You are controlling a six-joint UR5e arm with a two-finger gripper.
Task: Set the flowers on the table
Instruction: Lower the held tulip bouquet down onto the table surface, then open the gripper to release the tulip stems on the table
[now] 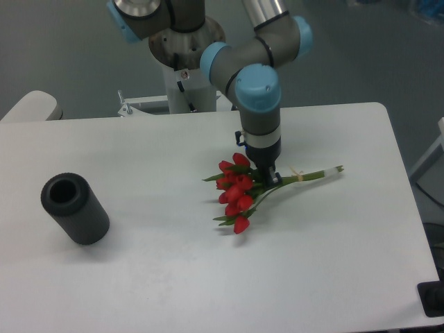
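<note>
Red tulip buds, green leaves, pale stems: flowers (239, 191) over the white counter (208, 277), right of centre. Buds clustered at the lower-left end, fanning toward the near edge; stems running up and right, tied near the far end, tip pointing at the right edge. Lowest bud sits apart from the main cluster, nearest the camera.

Gripper (267, 175) straight down over the bunch, right where buds meet stems. Fingers dark, at the level of the stems; touching the counter or clear of it, cannot tell which. Clenched on the stems or released, cannot tell from this angle: wrist body blocks the gap, and dark fingers blend with the leaves.

Arm: grey tube links, light blue joint caps, elbow folded above the bunch, base pedestal behind the far edge of the counter, centre-left.

Dark grey hollow cylinder (75, 208) on the left side of the counter, well apart from the flowers, standing upright with the open mouth facing up. Nothing touching it.

Small black object (431, 300) at the bottom right corner, just off the counter edge, too cropped to identify. Pale rounded shape (31, 107) beyond the far-left corner, partly cut off.
</note>
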